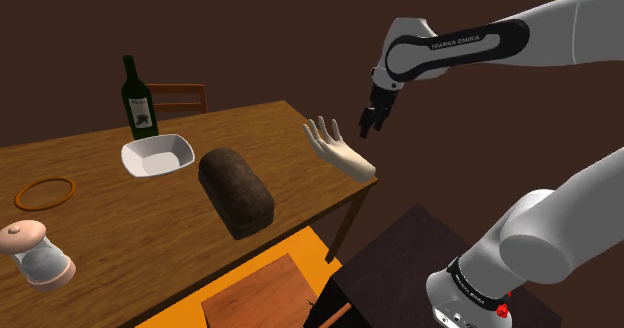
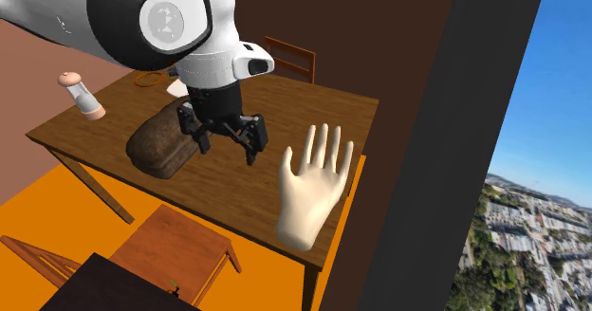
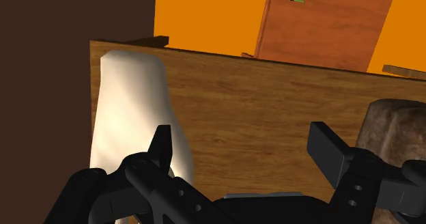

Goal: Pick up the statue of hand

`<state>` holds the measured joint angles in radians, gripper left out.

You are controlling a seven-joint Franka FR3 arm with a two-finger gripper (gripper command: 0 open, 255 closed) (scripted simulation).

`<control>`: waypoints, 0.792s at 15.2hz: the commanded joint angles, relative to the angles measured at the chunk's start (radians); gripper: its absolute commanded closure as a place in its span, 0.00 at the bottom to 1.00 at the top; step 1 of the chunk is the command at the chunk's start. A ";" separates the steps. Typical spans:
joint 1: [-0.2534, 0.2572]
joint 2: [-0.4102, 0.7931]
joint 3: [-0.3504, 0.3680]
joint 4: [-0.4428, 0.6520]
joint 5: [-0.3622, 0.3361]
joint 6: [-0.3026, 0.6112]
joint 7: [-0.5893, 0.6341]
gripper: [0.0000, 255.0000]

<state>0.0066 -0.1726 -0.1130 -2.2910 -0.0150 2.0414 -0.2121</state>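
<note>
Checking the arm (image 1: 470,44), I read "FRANKA EMIKA". The fingers (image 3: 162,151) stood released, grasping nothing, over the desk (image 1: 120,216). The pale hand statue (image 1: 335,148) sat at the desk's corner, beside one finger. The bottle (image 1: 138,101) label was unreadable.

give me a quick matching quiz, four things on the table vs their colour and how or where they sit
Column one:
1. hand statue
2. bottle
3. bowl
4. loaf

Column two:
A. white, open side up
B. dark brown, lying mid-table
C. pale cream, at a corner of the table
D. dark green, standing upright

Pairs: 1-C, 2-D, 3-A, 4-B
</note>
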 commanded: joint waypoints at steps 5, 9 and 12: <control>-0.004 0.225 -0.017 0.123 0.050 0.120 -0.087 0.00; -0.016 0.379 -0.016 0.237 0.091 0.168 -0.145 0.00; -0.029 0.495 -0.008 0.337 0.119 0.190 -0.183 0.00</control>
<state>-0.0179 0.2749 -0.1238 -1.9969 0.0938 2.2252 -0.3822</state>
